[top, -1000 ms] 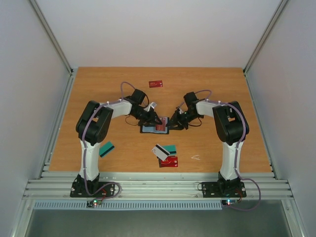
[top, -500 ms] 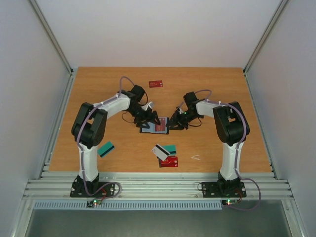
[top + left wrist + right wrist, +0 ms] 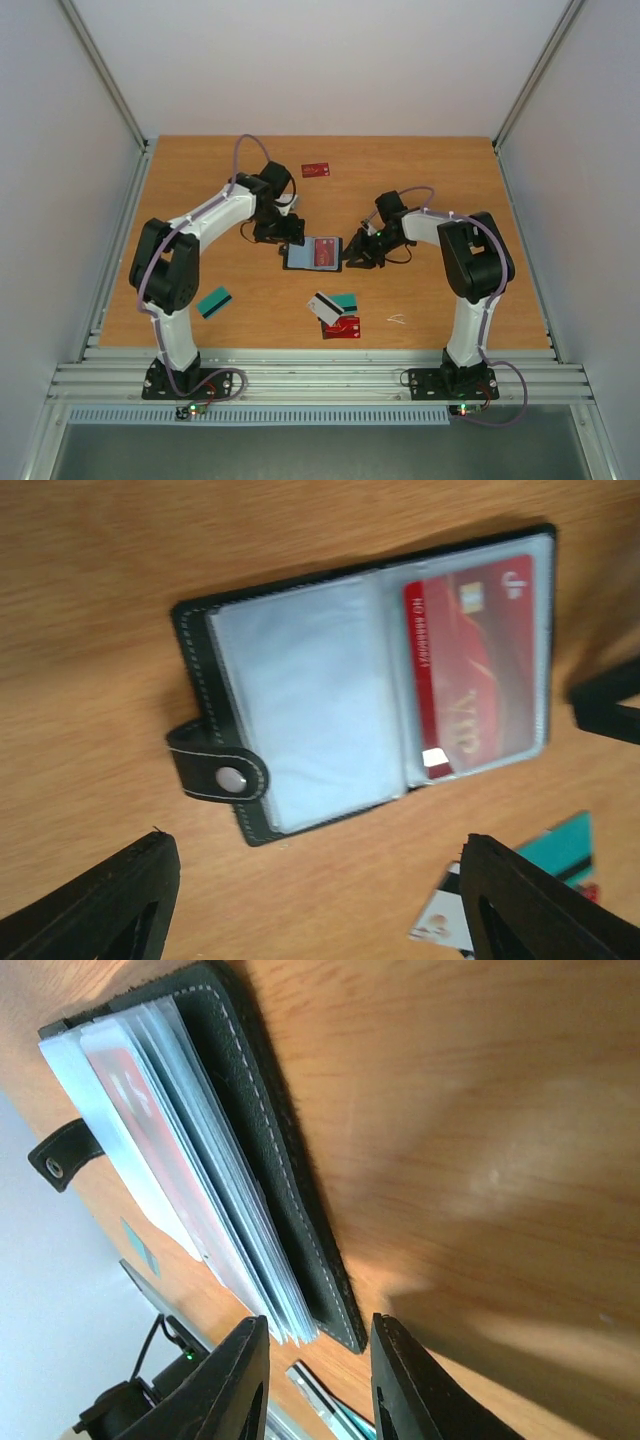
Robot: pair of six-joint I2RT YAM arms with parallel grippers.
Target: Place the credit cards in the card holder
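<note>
Reaching inward, the left pincer (image 3: 318, 855) hovers spread wide above the open card holder (image 3: 315, 254) mid-surface, a red card (image 3: 470, 670) in its right sleeve. The right pincer (image 3: 318, 1328) straddles the holder's edge; pinching or not, I cannot tell. Loose cards (image 3: 560, 845) are cropped in the left wrist view. Wooden surface (image 3: 450, 170), pale walls (image 3: 320, 60).

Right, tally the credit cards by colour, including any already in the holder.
Red: 3 (far red card, sleeved red card in the card holder, near red card)
Teal: 2 (left teal card, near teal card)
White: 1 (white card)
Total: 6 showing; the overlapping near cards may hide more.
</note>
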